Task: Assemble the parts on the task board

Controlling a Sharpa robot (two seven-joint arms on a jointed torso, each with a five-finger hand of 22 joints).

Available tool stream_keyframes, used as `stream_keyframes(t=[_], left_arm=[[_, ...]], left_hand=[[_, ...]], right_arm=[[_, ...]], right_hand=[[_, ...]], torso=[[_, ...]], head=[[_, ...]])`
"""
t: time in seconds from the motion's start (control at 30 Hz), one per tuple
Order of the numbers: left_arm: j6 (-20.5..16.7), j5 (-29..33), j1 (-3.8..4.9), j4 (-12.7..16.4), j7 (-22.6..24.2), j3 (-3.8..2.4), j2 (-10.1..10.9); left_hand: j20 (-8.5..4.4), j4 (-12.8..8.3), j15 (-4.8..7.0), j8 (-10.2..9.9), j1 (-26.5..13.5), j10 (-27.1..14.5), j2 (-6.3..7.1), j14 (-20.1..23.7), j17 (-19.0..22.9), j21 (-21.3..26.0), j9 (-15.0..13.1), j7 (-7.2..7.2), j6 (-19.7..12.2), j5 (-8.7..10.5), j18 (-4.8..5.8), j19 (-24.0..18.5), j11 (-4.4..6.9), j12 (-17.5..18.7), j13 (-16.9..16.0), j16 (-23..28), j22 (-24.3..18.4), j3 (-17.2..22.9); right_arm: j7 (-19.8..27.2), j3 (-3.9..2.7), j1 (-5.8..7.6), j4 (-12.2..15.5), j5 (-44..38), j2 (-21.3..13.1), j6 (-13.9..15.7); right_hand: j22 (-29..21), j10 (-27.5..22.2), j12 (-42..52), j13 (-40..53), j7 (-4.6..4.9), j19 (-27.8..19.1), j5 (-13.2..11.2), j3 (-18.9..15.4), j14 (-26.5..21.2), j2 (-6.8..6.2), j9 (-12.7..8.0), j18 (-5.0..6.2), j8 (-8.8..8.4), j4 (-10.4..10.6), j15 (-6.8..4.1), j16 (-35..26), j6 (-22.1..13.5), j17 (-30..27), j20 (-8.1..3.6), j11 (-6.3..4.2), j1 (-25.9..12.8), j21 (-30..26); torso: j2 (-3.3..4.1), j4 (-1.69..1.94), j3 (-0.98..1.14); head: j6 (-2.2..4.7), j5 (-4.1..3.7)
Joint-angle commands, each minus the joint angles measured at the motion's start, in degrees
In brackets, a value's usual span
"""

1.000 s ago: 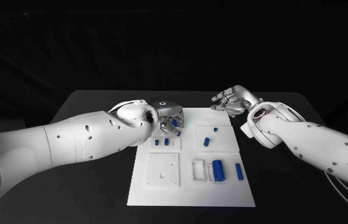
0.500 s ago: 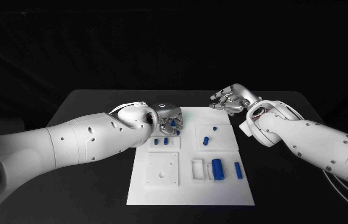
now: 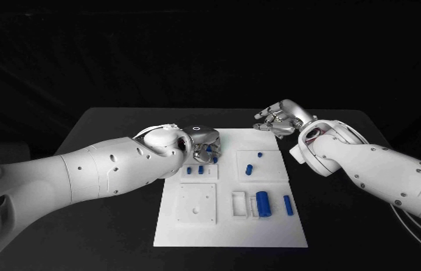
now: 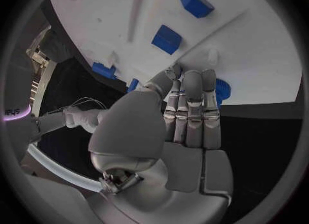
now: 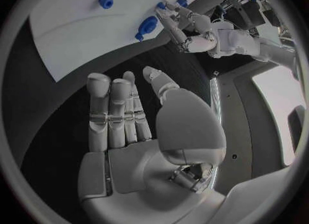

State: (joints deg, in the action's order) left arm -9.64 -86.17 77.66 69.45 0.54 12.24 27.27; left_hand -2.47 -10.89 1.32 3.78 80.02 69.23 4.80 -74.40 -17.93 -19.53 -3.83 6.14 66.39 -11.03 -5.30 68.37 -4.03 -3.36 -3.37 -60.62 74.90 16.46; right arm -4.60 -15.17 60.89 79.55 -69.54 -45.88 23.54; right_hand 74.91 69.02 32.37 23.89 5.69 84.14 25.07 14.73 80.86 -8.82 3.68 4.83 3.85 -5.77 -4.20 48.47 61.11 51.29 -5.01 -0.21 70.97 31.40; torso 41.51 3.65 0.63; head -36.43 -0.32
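Observation:
The white task board [image 3: 230, 228] lies in the middle of the table. My left hand [image 3: 204, 143] reaches over its far left corner with the fingers bent down towards the thumb. Its fingertips [image 4: 193, 80] lie against a blue toothed wheel [image 4: 223, 88] near the board's [image 4: 257, 44] far edge, and I see no pinch on it. The same wheel [image 5: 147, 28] stands by the left hand [image 5: 193, 33] in the right wrist view. My right hand [image 3: 281, 120] hovers open off the board's far right corner, holding nothing. Its fingers [image 5: 116, 116] are loosely spread.
On the board lie a thick blue cylinder [image 3: 262, 204], a slim blue pin [image 3: 289, 206], a short blue piece [image 3: 250, 171] and two small blue blocks [image 3: 194, 171]. A white square plate [image 3: 198, 205] and a white frame [image 3: 240, 205] sit near the front.
My left hand has shifted slightly over the board's far left corner. The right hand has hardly moved.

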Motion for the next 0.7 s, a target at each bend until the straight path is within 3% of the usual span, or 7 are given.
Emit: stream_keyframes(t=[0.03,0.53,0.7], left_arm=[[0.51,-0.34,-0.13,-0.21,0.78,-0.03,-0.31],[1.04,-0.08,-0.64,-1.0,1.35,-0.03,-0.93],[1.5,-0.04,-0.66,-1.29,1.45,-0.04,-0.94]], left_hand=[[-0.06,0.14,0.12,-0.19,-0.36,0.53,-0.3,0.27,-0.06,-0.55,0.08,-0.25,0.39,-0.18,-0.51,-0.48,0.07,0.08,0.06,-0.61,1.33,0.32],[-0.24,0.59,0.45,-0.14,-0.77,1.31,-0.66,0.14,-0.02,-1.09,0.05,-0.57,0.7,0.52,-0.27,-0.38,0.51,0.05,0.05,-1.85,1.19,-0.06],[-0.53,0.93,0.68,-0.08,-0.56,2.74,-1.63,-0.1,-0.04,-1.22,-0.01,-0.76,2.12,0.54,0.02,-0.25,0.97,0.06,0.04,-2.53,1.26,-0.3]], right_arm=[[0.62,-0.07,-0.03,0.18,-0.04,-0.01,0.1],[0.61,-0.19,-0.03,0.24,-0.1,0.01,0.06],[0.62,-0.22,-0.03,0.22,-0.12,0.03,0.08]], right_hand=[[3.35,0.31,-0.35,-0.05,0.33,2.42,0.22,0.39,-0.18,-0.09,-0.07,1.1,-0.3,0.07,-0.06,0.11,0.04,-0.08,-0.37,-0.12,-0.26,-0.35],[3.29,0.45,-0.49,-0.28,0.31,2.42,0.25,0.33,-0.19,-0.11,-0.06,1.11,-0.3,0.12,-0.06,0.07,0.08,-0.19,-0.38,-0.14,-0.24,-0.68],[3.28,0.48,-0.52,-0.35,0.3,2.41,0.29,0.28,-0.22,-0.09,-0.06,1.11,-0.29,0.19,-0.06,0.04,0.13,-0.25,-0.38,-0.14,-0.29,-0.8]], torso=[[0.05,0.01,0.01],[-0.04,0.04,0.03],[-0.05,-0.06,0.03]], head=[[-0.01,-0.25],[-0.24,-0.22],[-0.26,-0.16]])
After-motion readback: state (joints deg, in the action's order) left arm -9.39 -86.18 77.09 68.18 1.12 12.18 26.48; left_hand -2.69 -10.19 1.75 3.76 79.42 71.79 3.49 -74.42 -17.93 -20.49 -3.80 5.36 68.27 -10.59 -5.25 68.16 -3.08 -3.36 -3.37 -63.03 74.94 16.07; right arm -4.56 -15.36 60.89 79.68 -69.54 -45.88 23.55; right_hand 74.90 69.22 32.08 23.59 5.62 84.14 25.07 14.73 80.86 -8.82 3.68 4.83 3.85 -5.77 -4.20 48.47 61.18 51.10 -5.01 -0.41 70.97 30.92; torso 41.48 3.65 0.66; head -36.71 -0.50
